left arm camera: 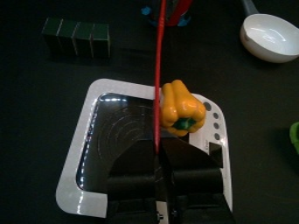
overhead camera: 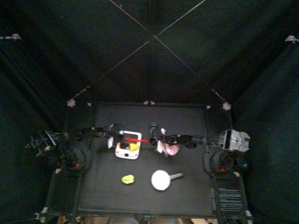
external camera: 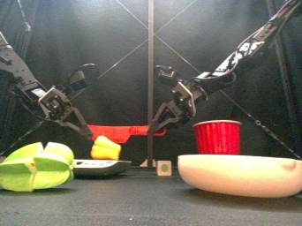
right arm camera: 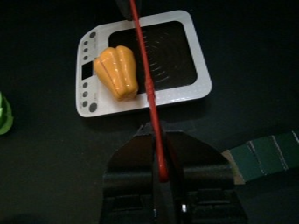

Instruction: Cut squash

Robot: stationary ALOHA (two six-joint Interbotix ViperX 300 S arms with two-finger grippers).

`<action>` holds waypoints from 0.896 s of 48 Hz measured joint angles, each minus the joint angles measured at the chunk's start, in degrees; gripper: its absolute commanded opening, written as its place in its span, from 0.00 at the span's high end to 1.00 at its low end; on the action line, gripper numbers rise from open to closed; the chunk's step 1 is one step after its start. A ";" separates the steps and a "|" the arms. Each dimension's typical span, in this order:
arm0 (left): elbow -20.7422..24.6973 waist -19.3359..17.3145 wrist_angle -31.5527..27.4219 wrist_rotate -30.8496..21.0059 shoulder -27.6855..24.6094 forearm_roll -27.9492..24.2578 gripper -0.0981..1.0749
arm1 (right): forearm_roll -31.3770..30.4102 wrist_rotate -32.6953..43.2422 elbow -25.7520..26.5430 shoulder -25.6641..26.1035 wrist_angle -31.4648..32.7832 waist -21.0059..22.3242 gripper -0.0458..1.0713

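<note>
The squash (left arm camera: 181,105), small and yellow-orange with a green stem, lies on the white-rimmed board (left arm camera: 93,131); it also shows in the right wrist view (right arm camera: 117,72) and front view (external camera: 106,147). A thin red blade-like strip (external camera: 124,131) stretches level between both grippers, just above the squash and slightly to one side of it. My left gripper (left arm camera: 160,149) is shut on one end of the red strip (left arm camera: 158,79). The right gripper (right arm camera: 158,140) is shut on the other end (right arm camera: 142,70). From above, the left gripper is over the board (overhead camera: 122,153), the right one just to the right of it.
A red cup (external camera: 216,137) stands right of the board, with a white round dish (external camera: 242,172) in front of it. A yellow-green lump (external camera: 35,166) sits at the front left. Dark green blocks (left arm camera: 76,37) lie beyond the board.
</note>
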State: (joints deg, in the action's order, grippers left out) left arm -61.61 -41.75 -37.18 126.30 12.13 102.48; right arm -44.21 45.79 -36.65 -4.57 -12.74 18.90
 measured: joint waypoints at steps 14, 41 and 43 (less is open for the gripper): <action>-1.49 0.00 -0.44 -0.09 5.54 0.00 0.68 | -0.09 -0.09 0.44 0.18 0.00 -0.79 0.76; -7.91 13.18 1.93 -0.35 16.35 0.70 0.68 | -0.97 -0.26 -0.35 3.16 -0.26 -7.82 0.76; -8.00 13.62 3.08 -0.35 16.26 1.14 0.68 | -0.97 -0.26 -0.44 3.16 -0.18 -7.82 0.76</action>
State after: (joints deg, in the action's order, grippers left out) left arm -69.61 -28.13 -34.10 125.95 28.39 103.62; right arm -45.18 45.53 -37.09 -1.41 -12.92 11.07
